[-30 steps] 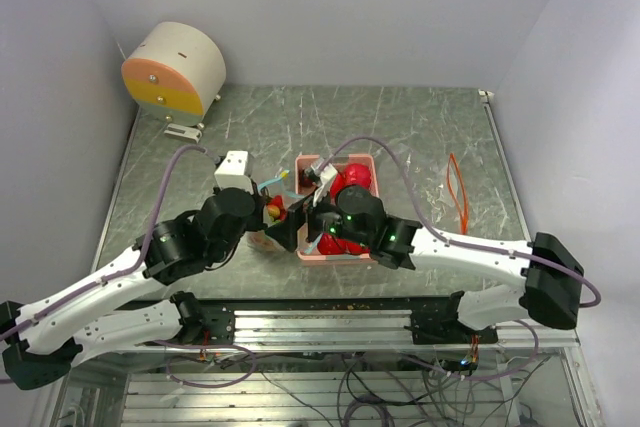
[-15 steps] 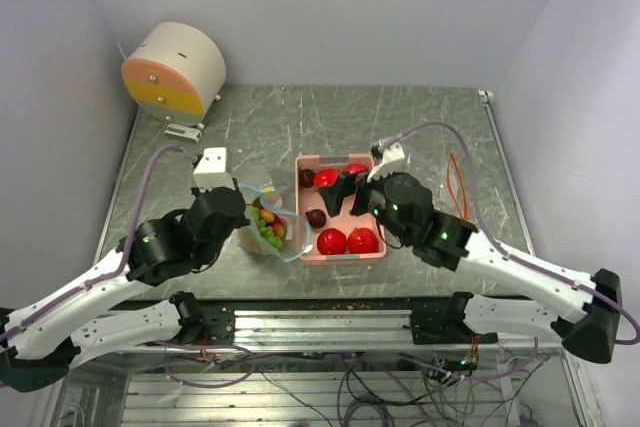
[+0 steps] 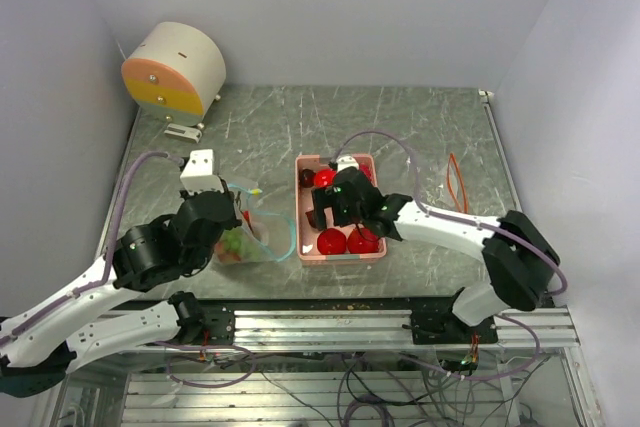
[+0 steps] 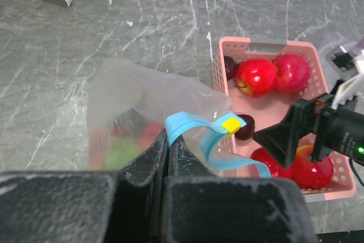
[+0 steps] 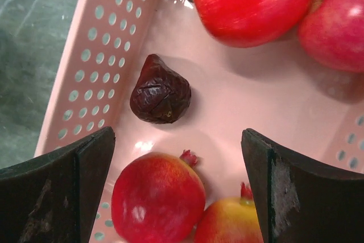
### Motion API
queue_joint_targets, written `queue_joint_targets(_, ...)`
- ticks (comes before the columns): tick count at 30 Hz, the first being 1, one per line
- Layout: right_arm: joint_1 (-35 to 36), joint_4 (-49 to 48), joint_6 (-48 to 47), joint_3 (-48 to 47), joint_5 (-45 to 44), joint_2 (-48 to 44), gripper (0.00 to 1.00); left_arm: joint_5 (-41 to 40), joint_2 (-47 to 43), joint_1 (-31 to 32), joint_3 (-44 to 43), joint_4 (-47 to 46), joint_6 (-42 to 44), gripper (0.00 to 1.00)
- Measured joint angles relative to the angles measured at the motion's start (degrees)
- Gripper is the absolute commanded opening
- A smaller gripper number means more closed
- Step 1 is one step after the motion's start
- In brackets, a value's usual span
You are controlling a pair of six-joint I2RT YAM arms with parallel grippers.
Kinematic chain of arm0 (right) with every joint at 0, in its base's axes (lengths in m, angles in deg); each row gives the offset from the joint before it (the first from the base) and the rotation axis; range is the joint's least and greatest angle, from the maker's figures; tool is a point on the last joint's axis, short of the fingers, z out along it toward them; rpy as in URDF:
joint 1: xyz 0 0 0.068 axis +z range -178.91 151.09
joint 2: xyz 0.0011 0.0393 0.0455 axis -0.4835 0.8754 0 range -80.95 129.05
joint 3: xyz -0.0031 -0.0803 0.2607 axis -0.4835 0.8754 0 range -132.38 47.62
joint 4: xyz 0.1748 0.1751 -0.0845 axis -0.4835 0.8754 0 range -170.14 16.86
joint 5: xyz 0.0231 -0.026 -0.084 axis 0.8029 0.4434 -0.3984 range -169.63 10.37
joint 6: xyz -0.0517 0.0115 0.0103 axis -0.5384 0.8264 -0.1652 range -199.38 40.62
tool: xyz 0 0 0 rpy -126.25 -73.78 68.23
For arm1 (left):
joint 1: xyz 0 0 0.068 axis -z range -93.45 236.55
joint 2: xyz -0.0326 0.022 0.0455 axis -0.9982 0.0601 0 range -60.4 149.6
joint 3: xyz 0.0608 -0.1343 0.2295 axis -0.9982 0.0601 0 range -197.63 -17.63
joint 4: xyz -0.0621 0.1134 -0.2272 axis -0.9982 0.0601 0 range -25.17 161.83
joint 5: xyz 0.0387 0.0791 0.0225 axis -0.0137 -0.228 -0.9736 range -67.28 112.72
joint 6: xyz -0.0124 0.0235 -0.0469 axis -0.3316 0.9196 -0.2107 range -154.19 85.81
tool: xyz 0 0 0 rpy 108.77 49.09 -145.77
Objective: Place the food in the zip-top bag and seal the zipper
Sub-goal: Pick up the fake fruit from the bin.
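A clear zip-top bag (image 4: 142, 98) with a blue zipper strip (image 4: 187, 124) and a yellow slider (image 4: 231, 123) stands left of the pink basket (image 3: 300, 222). My left gripper (image 4: 168, 140) is shut on the bag's zipper edge. Green and red food (image 4: 122, 149) shows blurred inside the bag (image 3: 245, 239). My right gripper (image 5: 176, 140) hangs open over the basket (image 5: 96, 55), with nothing between its fingers. Below it lie a dark fig (image 5: 160, 96) and two red pomegranates (image 5: 158, 197). Two red apples (image 5: 250, 1) lie at the basket's far end.
A round cream and orange drum (image 3: 175, 69) stands at the table's back left, with a small metal clamp (image 3: 183, 131) in front of it. An orange loop (image 3: 457, 192) lies to the right of the basket. The metal rail runs along the near edge.
My right gripper left the bag's mouth, swung out to the right, and has come back low over the basket's middle. My left gripper has drawn the bag a little to the left.
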Motion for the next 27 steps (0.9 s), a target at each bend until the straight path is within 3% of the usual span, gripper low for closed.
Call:
queue_joint_targets(15, -0.7, -5.4, -2.1, -3.2, 6.6, 14.3, 0.79, 2.5, 5.6, 0.0, 6.8, -8.3, 0.3, 0.07)
queue_joint_targets(17, -0.8, -5.7, -2.4, -3.8, 6.4, 14.9, 0.70, 3.0, 5.9, 0.0, 7.7, -8.9, 0.2, 0.07)
queue_joint_targets(20, -0.9, -6.3, -2.6, -4.4, 6.5, 15.5, 0.48, 3.2, 5.7, 0.0, 8.5, -9.4, 0.2, 0.07)
queue_joint_targets(22, -0.9, -6.3, -2.7, -4.3, 6.3, 15.6, 0.41, 3.3, 5.5, 0.0, 8.7, -9.5, 0.2, 0.07)
queue_joint_targets(27, -0.9, -6.8, -2.9, -3.4, 6.2, 14.5, 0.35, 3.5, 4.9, 0.0, 8.7, -9.6, 0.1, 0.07)
